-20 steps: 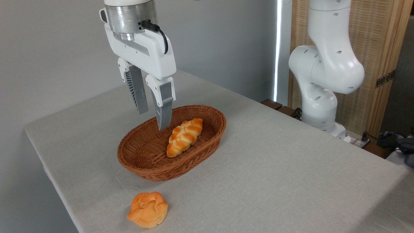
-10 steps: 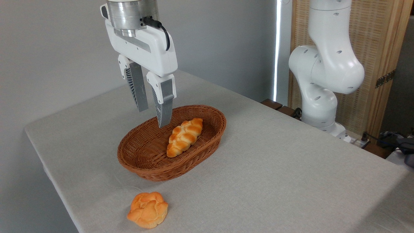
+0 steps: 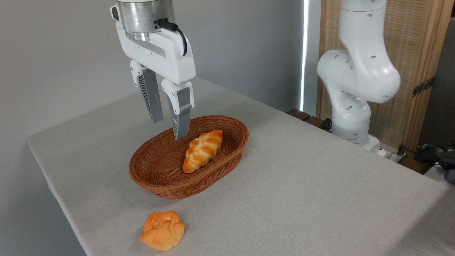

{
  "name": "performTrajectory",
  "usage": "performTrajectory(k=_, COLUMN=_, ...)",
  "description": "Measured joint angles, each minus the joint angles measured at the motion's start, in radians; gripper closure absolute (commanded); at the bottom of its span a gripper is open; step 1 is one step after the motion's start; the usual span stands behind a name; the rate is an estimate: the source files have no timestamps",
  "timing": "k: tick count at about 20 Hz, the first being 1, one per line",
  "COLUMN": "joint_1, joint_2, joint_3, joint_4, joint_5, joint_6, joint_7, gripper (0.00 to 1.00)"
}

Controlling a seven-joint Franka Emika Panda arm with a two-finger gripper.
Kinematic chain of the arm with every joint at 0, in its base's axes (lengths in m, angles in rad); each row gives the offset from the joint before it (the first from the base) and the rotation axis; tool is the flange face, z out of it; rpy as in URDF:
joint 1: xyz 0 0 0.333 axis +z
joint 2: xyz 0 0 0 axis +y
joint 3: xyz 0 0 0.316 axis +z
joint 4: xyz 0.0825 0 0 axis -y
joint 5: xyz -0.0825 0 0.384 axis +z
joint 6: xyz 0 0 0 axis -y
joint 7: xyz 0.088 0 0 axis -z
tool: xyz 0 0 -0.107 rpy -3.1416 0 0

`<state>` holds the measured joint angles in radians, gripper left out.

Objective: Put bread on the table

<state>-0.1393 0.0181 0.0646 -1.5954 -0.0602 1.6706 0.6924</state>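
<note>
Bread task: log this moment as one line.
gripper: open, empty, above basket's left end | bread: lying in basket, ungrasped | bun: on table | step: grasp pending

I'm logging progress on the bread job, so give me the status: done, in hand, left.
Done: nothing visible yet; the braided bread lies inside the wicker basket. In hand: the gripper hangs open and empty above the basket's left part, beside the loaf, not touching it. Left: close on the loaf, lift it out, and set it on the table. The round bun already on the cloth is a different item.
</note>
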Motion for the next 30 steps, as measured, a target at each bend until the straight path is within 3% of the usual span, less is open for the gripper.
performTrajectory(k=4, joint_1=-0.003, joint_2=-0.051, joint_3=-0.015, joint_4=-0.08, joint_5=-0.008, joint_6=0.009, joint_7=0.005, gripper=0.0)
performTrajectory(k=11, joint_1=-0.014, joint_2=-0.114, joint_3=-0.156, joint_4=-0.273, joint_5=-0.018, joint_6=0.079, joint_7=0.003, gripper=0.0)
performTrajectory(k=16, joint_1=-0.034, joint_2=-0.12, joint_3=-0.206, joint_4=-0.359, joint_5=-0.018, joint_6=0.117, joint_7=-0.014, gripper=0.0)
performTrajectory(k=21, joint_1=-0.055, joint_2=-0.12, joint_3=-0.213, joint_4=-0.469, joint_5=-0.013, joint_6=0.165, joint_7=-0.014, gripper=0.0)
performTrajectory(k=30, joint_1=-0.056, joint_2=-0.101, joint_3=-0.219, joint_4=-0.521, joint_5=0.024, joint_6=0.218, joint_7=-0.014, gripper=0.0)
